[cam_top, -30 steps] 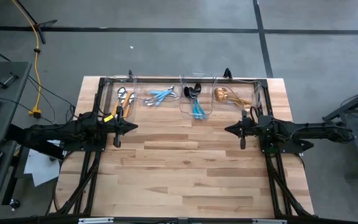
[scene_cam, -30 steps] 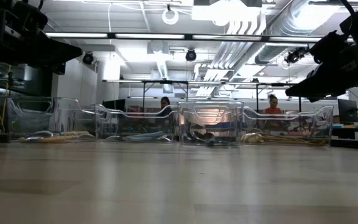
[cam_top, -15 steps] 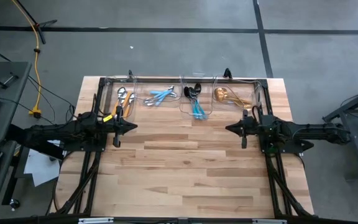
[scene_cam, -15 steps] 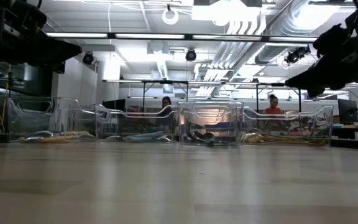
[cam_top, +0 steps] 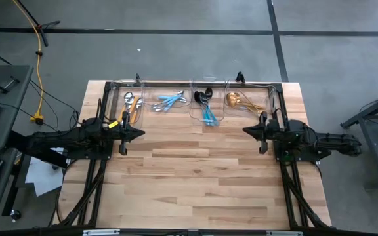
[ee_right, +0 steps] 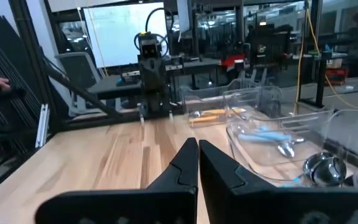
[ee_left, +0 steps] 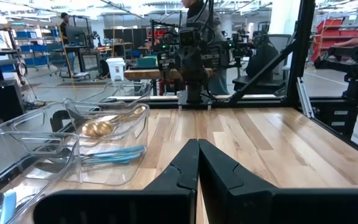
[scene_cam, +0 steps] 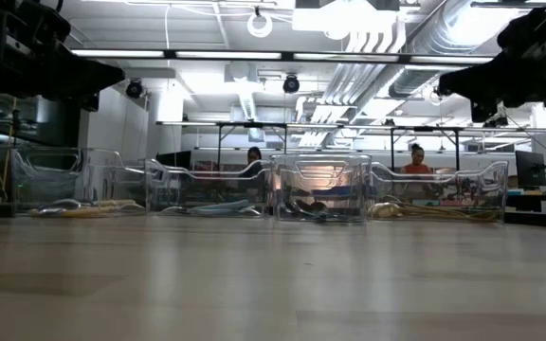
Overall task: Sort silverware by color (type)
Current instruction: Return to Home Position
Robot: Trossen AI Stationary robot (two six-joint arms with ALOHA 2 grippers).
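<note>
Four sorted groups sat in the clear bins (cam_top: 190,84) along the far edge of the table (cam_top: 202,183). Going across, I had the orange-handled pieces (cam_top: 131,103), the light-blue-handled pieces (cam_top: 169,101), the black pieces with blue handles (cam_top: 206,108) and the gold pieces (cam_top: 240,100). I saw no cutlery on the open wood, so I judged the sorting done and the homing step in hand.

The left gripper (cam_top: 140,134) hung above the table just in front of the orange bin. The right gripper (cam_top: 247,130) hung opposite it, in front of the gold bin. Both wrist views showed the fingers (ee_left: 179,174) pressed together with nothing between them.

As I read it, all that remained was to finish bringing the right arm to rest. Both grippers were already clear of the bin walls.
</note>
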